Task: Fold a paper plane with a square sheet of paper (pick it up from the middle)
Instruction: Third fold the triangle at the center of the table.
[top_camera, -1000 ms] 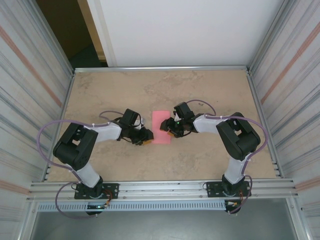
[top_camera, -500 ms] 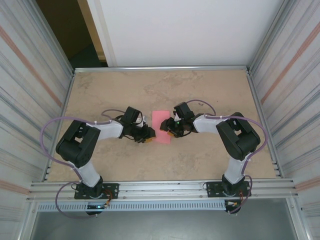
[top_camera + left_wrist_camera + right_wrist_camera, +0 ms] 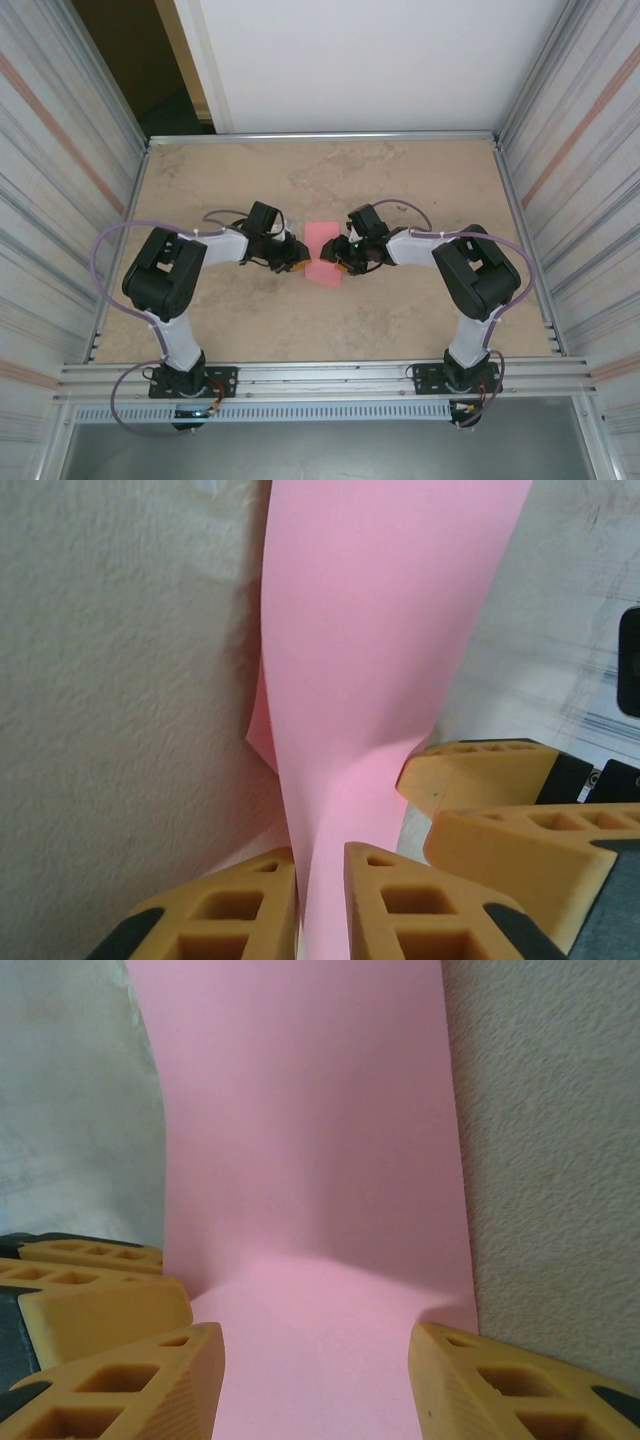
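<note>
The square sheet of paper (image 3: 319, 243) is pink and lies folded to a narrow strip at the table's middle, between both grippers. My left gripper (image 3: 299, 261) is at its left near corner. In the left wrist view the paper (image 3: 380, 630) rises and twists into my left gripper (image 3: 320, 905), whose orange fingers (image 3: 225, 910) are closing on it. My right gripper (image 3: 340, 263) is at the strip's right near end. Its fingers (image 3: 480, 1385) stand wide apart, and the paper (image 3: 310, 1140) runs flat between them under my right gripper (image 3: 315, 1385).
The beige table (image 3: 400, 180) is walled by metal panels left and right, with a rail along the near edge (image 3: 320, 378). The two grippers are almost touching; my right gripper's fingers (image 3: 500, 810) show beside the left ones.
My left gripper has moved away from me onto the paper's near left corner and is closing on it, lifting and twisting that edge. The right arm has held still.
</note>
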Tool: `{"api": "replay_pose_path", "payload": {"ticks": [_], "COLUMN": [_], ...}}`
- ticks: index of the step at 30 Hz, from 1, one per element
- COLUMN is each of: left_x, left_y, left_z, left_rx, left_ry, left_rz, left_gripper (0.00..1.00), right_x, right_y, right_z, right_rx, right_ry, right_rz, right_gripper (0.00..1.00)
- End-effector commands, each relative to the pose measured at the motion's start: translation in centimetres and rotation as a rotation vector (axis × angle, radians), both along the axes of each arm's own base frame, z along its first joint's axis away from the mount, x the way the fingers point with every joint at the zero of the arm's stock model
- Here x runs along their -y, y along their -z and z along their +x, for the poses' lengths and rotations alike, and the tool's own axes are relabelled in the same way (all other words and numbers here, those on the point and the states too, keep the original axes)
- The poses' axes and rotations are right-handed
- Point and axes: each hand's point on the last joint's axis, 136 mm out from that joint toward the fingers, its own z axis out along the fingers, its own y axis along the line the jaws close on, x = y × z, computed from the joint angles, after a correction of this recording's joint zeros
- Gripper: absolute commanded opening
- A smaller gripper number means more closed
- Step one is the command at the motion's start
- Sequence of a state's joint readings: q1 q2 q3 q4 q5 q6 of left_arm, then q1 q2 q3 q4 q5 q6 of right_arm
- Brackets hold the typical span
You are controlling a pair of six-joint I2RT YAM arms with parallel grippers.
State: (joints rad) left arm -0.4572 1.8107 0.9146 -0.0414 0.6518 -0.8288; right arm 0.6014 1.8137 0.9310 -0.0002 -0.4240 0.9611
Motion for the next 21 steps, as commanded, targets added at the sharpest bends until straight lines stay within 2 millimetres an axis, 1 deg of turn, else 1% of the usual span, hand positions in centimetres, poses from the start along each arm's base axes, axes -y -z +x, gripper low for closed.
{"api": "replay_pose_path", "payload": {"ticks": [1, 5, 9, 11, 13, 15, 19, 21], "left_x": [0.2, 0.3, 0.3, 0.2, 0.2, 0.1, 0.2, 0.3], "left_y": [-0.3, -0.3, 0.0, 0.0, 0.0, -0.3, -0.8, -1.3], "left_z": [0.0, 0.1, -0.1, -0.2, -0.2, -0.2, -0.1, 0.0], "left_rx": [-0.027, -0.032, -0.051, -0.054, -0.056, -0.056, -0.054, -0.052], "left_ry": [0.008, 0.009, 0.003, 0.002, -0.003, -0.012, -0.022, -0.028], "left_rz": [-0.014, -0.016, -0.013, -0.011, -0.012, -0.013, -0.022, -0.031], "left_gripper": [0.19, 0.16, 0.08, 0.06, 0.05, 0.02, 0.00, 0.00], "right_x": [2.5, 1.7, 1.4, 1.3, 1.2, 1.3, 1.9, 2.0], "right_y": [4.1, 3.3, 2.6, 2.1, 1.1, -0.4, -3.6, -5.2], "right_z": [-2.4, -2.0, -1.6, -1.4, -1.0, -0.4, 0.4, 0.4], "right_rx": [-0.116, -0.088, -0.057, -0.032, 0.010, 0.080, 0.240, 0.332], "right_ry": [0.016, 0.009, 0.005, 0.000, -0.013, -0.036, -0.114, -0.171], "right_rz": [-0.113, -0.063, -0.041, -0.030, -0.024, -0.036, -0.122, -0.164], "right_gripper": [0.52, 0.52, 0.53, 0.53, 0.53, 0.54, 0.55, 0.55]}}
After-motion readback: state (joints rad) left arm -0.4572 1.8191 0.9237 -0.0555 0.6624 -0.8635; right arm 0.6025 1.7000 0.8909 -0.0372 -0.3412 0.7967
